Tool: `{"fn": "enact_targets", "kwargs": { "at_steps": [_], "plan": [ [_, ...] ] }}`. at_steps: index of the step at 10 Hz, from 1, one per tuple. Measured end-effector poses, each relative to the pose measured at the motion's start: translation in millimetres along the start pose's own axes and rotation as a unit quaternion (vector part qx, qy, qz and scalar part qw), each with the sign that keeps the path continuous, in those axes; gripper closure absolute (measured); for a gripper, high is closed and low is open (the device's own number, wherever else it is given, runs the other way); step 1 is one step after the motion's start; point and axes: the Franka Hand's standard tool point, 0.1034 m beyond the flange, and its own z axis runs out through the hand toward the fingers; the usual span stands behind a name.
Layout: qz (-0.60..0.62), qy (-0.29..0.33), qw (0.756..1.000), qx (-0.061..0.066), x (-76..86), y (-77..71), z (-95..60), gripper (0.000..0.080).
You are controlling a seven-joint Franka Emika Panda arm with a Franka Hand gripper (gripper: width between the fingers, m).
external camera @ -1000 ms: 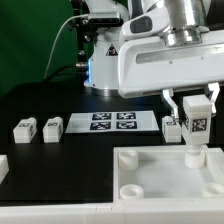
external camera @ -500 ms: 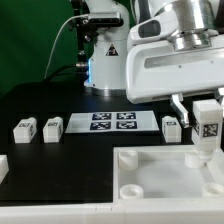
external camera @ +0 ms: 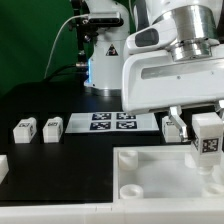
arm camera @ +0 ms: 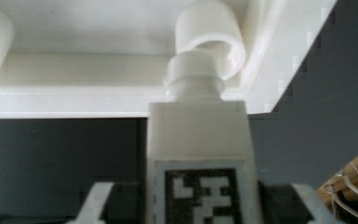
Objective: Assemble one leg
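My gripper [external camera: 208, 138] is shut on a leg [external camera: 208, 141], a white block with a black-and-white tag, held upright at the exterior view's right over the large white tray-like part [external camera: 160, 190]. In the wrist view the held leg [arm camera: 201, 140] fills the middle, its peg pointing at a round socket [arm camera: 213, 45] of the tray. Three more legs lie on the black table: two at the exterior view's left [external camera: 24, 129] [external camera: 52, 127] and one [external camera: 172, 127] just behind the held one.
The marker board [external camera: 112, 122] lies flat on the table behind the tray. A small white piece [external camera: 3, 167] sits at the exterior view's left edge. A green backdrop and dark equipment stand behind.
My gripper has moved toward the exterior view's right with the leg in it, and now hangs nearer the tray's right edge.
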Motion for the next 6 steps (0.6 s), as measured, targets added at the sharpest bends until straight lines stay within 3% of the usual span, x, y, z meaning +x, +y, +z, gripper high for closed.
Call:
{"fn": "enact_targets", "kwargs": {
  "at_steps": [6],
  "plan": [
    [0.0,-0.004,1.0,0.004,5.2,-5.5,20.6,0.0509]
  ]
}}
